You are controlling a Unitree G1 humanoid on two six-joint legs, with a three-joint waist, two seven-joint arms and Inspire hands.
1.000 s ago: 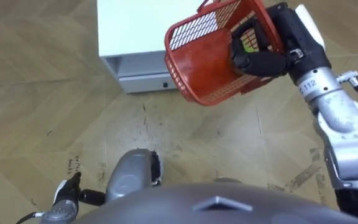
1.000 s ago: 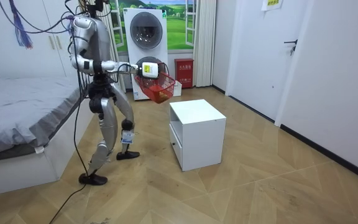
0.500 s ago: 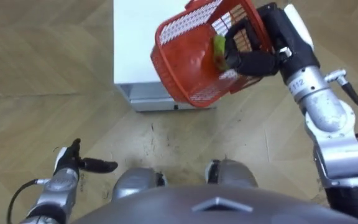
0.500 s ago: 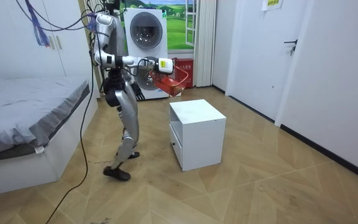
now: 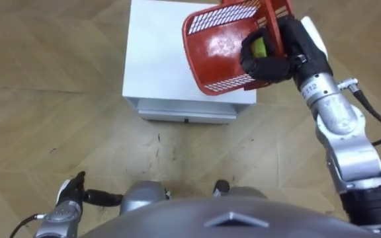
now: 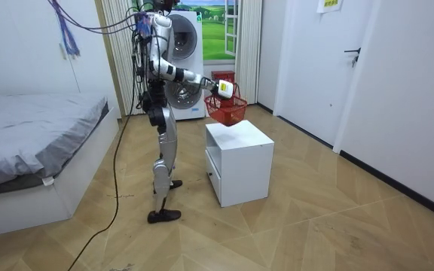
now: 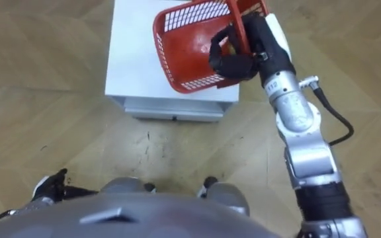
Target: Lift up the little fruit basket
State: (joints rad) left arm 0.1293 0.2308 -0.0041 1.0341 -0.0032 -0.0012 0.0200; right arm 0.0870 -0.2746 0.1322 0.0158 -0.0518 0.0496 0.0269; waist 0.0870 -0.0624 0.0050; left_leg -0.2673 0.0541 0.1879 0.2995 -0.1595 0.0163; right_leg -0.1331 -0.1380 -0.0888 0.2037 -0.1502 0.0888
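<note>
My right hand [image 5: 275, 61] [image 7: 238, 55] is shut on the handle of the red plastic fruit basket [image 5: 225, 46] [image 7: 194, 45], which hangs tilted in the air over the right part of the white cabinet's top [image 5: 156, 59] [image 7: 132, 53]. Something yellow-green [image 5: 259, 47] shows inside the basket beside my fingers. In the room view I stand by the cabinet [image 6: 238, 162] with the basket [image 6: 225, 111] held out above it. My left hand [image 5: 71, 199] [image 7: 49, 188] hangs low at my side, its fingers relaxed and holding nothing.
The white cabinet has a drawer front [image 5: 185, 114] facing me, on a wooden floor [image 5: 45, 112]. A bed [image 6: 29, 143] lies at the room view's left, a washing machine [image 6: 181, 60] behind me, and a door [image 6: 360, 75] at the right.
I have walked up to the cabinet, so it now sits closer and more central. The basket, still in my right hand, has come over its top. My left hand has stayed low.
</note>
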